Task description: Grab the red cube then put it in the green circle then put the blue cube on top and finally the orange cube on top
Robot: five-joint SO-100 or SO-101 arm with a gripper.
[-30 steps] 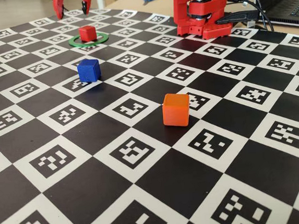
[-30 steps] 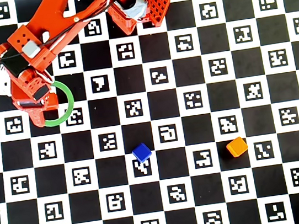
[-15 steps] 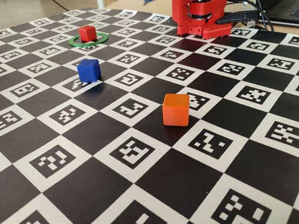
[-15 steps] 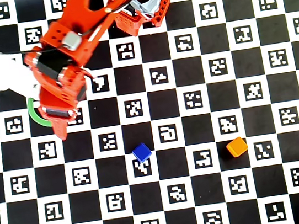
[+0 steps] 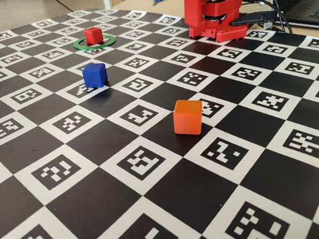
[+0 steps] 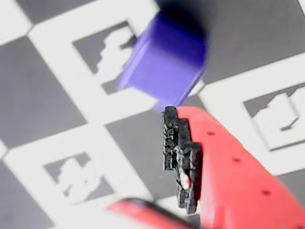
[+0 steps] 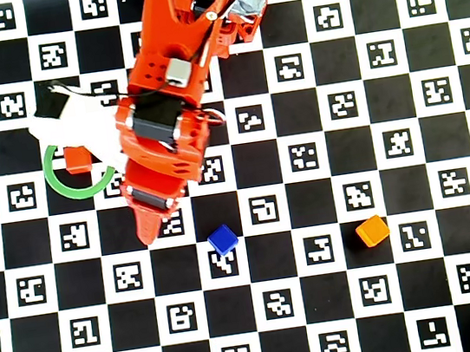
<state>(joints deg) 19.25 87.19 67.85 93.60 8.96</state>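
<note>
The red cube (image 5: 93,35) is seen inside the green circle (image 5: 81,46) in the upper left of the fixed view. The blue cube (image 7: 222,240) lies near the centre of the overhead view, with the orange cube (image 7: 372,231) well apart to its right. The gripper (image 7: 149,232) is held above the checkered mat (image 7: 448,198), left of the blue cube; whether its jaws are apart cannot be told.
</note>
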